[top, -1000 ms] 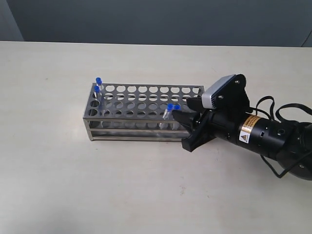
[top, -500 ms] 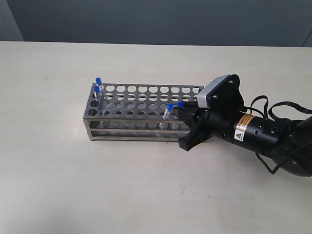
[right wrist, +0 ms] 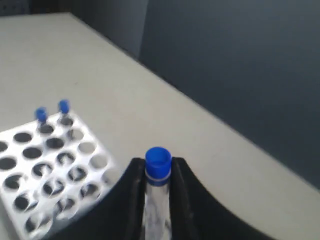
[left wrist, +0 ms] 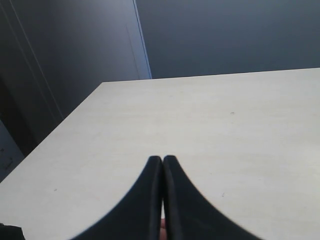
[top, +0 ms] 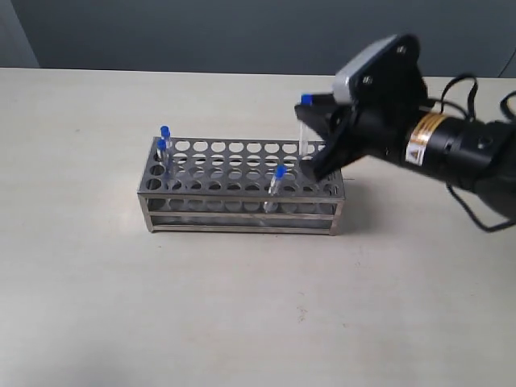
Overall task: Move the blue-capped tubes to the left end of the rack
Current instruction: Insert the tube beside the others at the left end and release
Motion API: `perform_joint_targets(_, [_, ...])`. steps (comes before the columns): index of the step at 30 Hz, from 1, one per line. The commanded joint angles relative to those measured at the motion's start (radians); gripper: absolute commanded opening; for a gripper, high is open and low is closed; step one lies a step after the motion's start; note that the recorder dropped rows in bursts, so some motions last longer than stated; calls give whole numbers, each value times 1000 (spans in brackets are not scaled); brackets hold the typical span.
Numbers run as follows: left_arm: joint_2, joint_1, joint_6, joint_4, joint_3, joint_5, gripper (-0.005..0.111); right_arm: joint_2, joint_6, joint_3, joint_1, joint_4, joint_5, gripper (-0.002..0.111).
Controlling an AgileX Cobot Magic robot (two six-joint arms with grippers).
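Observation:
The steel rack (top: 242,187) stands on the table. Two blue-capped tubes (top: 164,139) stand at its left end, and a third (top: 276,179) leans in the front row right of the middle. The fourth tube (top: 305,129) hangs in the air above the rack's right end, with my right gripper (top: 311,109) shut on it just under the cap. In the right wrist view the held tube (right wrist: 158,165) sits between the fingers of that gripper (right wrist: 158,167), with the rack (right wrist: 50,167) and the two far tubes (right wrist: 52,111) beyond. My left gripper (left wrist: 162,159) is shut on nothing over bare table.
The beige table (top: 97,306) ends at a dark wall behind. The right arm's black body and cables (top: 459,153) hang over the table to the right of the rack. The left arm does not show in the exterior view.
My right gripper has risen from the rack's front right corner, lifting one blue-capped tube out of its hole and up above the rack's right end. The other three tubes have not moved.

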Motion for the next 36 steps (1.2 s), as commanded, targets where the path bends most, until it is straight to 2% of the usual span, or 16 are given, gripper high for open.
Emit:
perform_joint_targets(1, [-5,-3,-1,2,-3,-2,1,-64,139,-109,-10,-72,40,-1])
perform_joint_targets(6, [-5,-3,-1,2,-3,-2,1,-44,445,-226,0,-353,21,-1])
perform_joint_targets(9, [-5,-3,-1,2,-3,-2,1,-8,523,-272,41,-433,18,-1])
perform_joint_targets(19, [-5,-3,-1,2,-3,-2,1,197,529,-418,209,-451,15,-1])
perform_joint_targets(28, [-5,-3,-1,2,-3,-2,1,362,537,-567,257,-465,55,-1])
perform_joint_targets(36, [-5,-3,-1,2,-3,-2,1,456,555,-601,268,-500,85,-1])
